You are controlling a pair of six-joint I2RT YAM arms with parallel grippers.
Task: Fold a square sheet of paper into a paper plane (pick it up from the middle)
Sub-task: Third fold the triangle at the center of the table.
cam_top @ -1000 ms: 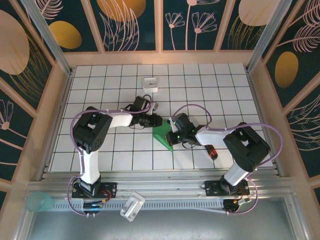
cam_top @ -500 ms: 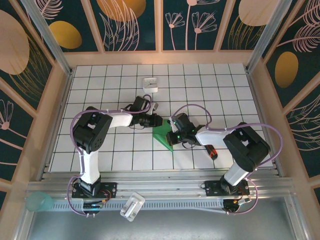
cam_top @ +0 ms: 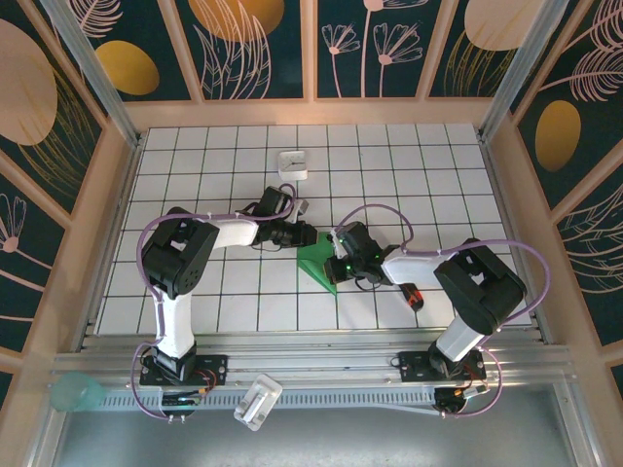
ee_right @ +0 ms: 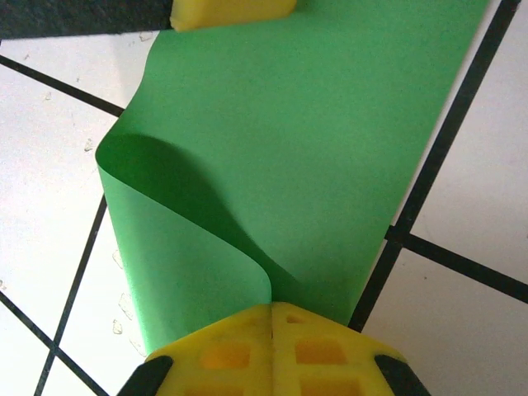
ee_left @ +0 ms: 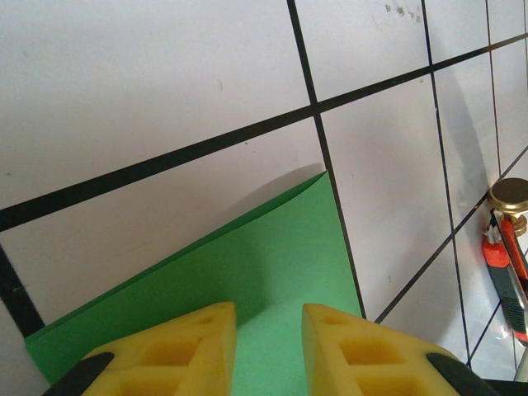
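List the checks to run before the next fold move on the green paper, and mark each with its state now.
1. Right gripper holds the bright green sheet of paper: ok, its fingers are closed on the lifted edge.
2. Left gripper pins the sheet down: cannot tell. Its fingers are apart above the paper and contact is not visible.
3. Fold pressed flat: not ok, the lifted part is a loose curl with no crease.
4. Red-and-black screwdriver apart from the sheet: ok.
5. Small white square box away from both grippers: ok.
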